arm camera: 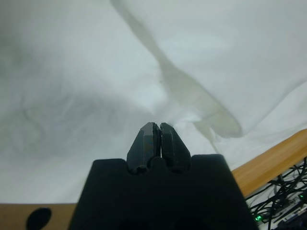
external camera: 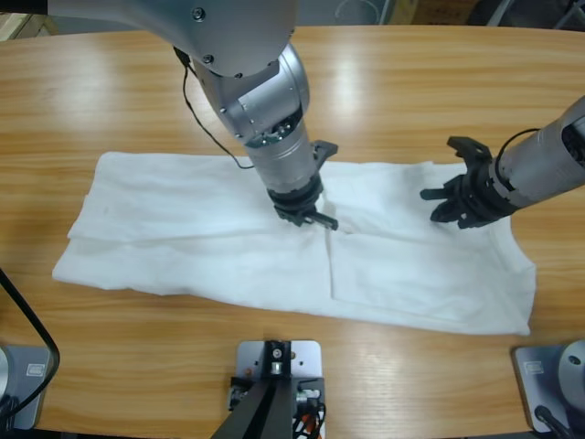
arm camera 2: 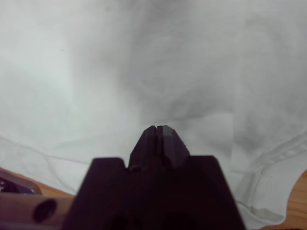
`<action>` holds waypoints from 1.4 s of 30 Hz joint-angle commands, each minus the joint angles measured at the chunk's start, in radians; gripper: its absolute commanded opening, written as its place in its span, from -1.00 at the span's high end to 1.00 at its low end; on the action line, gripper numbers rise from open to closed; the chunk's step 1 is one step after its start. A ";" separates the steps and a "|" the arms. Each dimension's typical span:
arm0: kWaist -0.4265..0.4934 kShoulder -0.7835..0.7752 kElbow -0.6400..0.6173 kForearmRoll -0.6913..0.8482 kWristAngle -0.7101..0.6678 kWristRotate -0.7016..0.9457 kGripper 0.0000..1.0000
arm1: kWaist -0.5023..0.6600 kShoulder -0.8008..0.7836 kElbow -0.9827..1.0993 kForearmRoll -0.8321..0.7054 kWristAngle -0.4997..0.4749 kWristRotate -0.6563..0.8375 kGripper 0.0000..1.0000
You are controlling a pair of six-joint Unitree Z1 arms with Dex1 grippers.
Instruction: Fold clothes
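Item: white T-shirt (external camera: 183, 229), flat on table (external camera: 411, 82). We found both grippers' fingers (arm camera: 154, 139) pressed together, empty, above cloth. Risk: a shallow pinch slipping off.

My high camera looks straight down on the tabletop (external camera: 411, 73) from above, taking in both arms; each wrist camera looks along its own jaws, very near the white shirt (external camera: 183, 229), which fills most of both views; all three share that cloth, and both wrist views catch a strip of tabletop edge.
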 commanded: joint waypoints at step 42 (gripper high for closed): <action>-0.046 0.052 0.060 -0.155 -0.059 -0.299 1.00 | -0.014 -0.025 0.030 0.010 0.002 0.002 1.00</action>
